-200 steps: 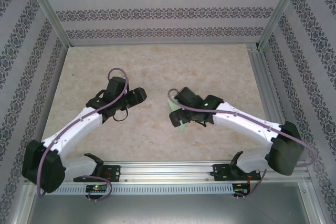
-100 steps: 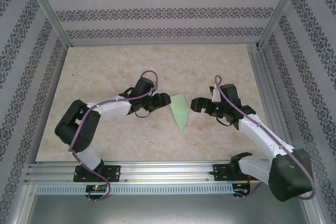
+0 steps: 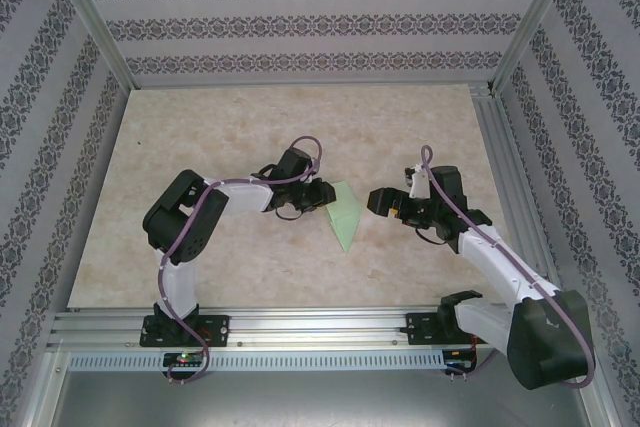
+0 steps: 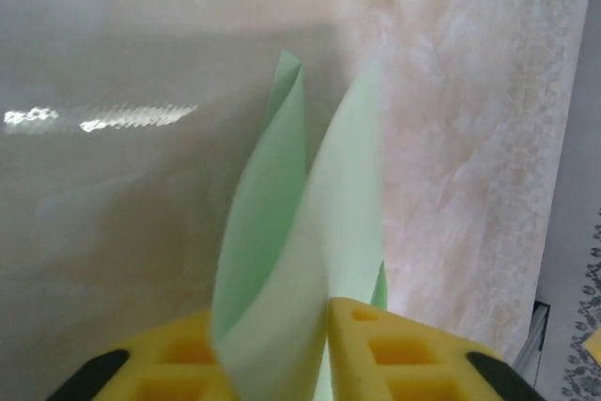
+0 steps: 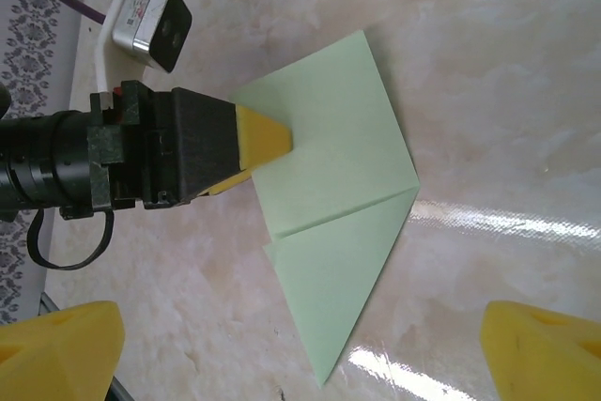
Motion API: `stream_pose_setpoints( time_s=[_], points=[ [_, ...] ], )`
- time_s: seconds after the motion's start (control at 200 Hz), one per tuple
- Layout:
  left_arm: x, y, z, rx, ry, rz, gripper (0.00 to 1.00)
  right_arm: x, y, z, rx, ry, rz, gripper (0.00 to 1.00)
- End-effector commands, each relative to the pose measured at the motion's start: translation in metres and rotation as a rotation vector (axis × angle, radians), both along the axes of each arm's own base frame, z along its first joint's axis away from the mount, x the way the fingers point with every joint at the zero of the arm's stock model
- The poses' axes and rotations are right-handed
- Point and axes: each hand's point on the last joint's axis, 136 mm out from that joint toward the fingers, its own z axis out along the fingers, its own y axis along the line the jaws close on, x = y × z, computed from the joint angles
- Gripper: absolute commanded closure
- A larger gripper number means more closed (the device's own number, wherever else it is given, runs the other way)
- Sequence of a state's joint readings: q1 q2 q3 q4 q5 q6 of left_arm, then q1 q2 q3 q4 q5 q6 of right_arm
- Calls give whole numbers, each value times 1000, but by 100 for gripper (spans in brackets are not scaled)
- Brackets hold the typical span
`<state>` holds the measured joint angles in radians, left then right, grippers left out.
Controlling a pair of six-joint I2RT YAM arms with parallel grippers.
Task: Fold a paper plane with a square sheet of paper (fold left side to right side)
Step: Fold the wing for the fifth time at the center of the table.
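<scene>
Patterned wallpaper covers three sides of the booth, and a beige marbled tabletop (image 3: 250, 127) lies inside an aluminium frame (image 3: 90, 17). On the left, the left arm (image 3: 190, 227) folds sharply at its elbow and reaches toward the middle of the table, with a purple cable (image 3: 300, 142) looping over its wrist. The left gripper (image 3: 316, 195) sits low at the left edge of the sheet of paper (image 3: 343, 212). In its own wrist camera, the yellow fingertips (image 4: 394, 349) are closing on the pale green paper. The paper rises between them in two curling layers, so the pinch is closing on that edge. From the right wrist, the same gripper's yellow tip overlaps the sheet's left edge roughly halfway along.

The sheet lies near the centre of the table, between the two grippers. It is folded into a wedge, with the wide end toward the back wall and the point toward the near rail (image 3: 320, 322). A slanted fold edge crosses its lower half.

Just right of the paper and apart from it, the right gripper (image 3: 381, 200) faces the sheet. Its yellow pads (image 5: 56, 349) are spread wide, clear of the paper. Behind it, the right arm (image 3: 500, 257) stretches back to the near right corner.
</scene>
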<state>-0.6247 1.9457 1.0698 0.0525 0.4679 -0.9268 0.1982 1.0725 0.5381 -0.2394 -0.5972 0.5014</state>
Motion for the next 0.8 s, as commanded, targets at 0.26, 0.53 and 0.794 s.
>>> stream_pose_setpoints(
  time_s=[0.26, 0.53, 0.794],
  points=[
    [-9, -7, 42, -179, -129, -121, 97, 14, 19, 10, 122, -54, 170, 19],
    [-27, -8, 77, -245, -201, -244, 98, 36, 35, 8, 197, -76, 273, 29],
    [-39, -7, 103, -308, -246, -294, 99, 43, 44, 13, 266, -87, 325, 31]
  ],
)
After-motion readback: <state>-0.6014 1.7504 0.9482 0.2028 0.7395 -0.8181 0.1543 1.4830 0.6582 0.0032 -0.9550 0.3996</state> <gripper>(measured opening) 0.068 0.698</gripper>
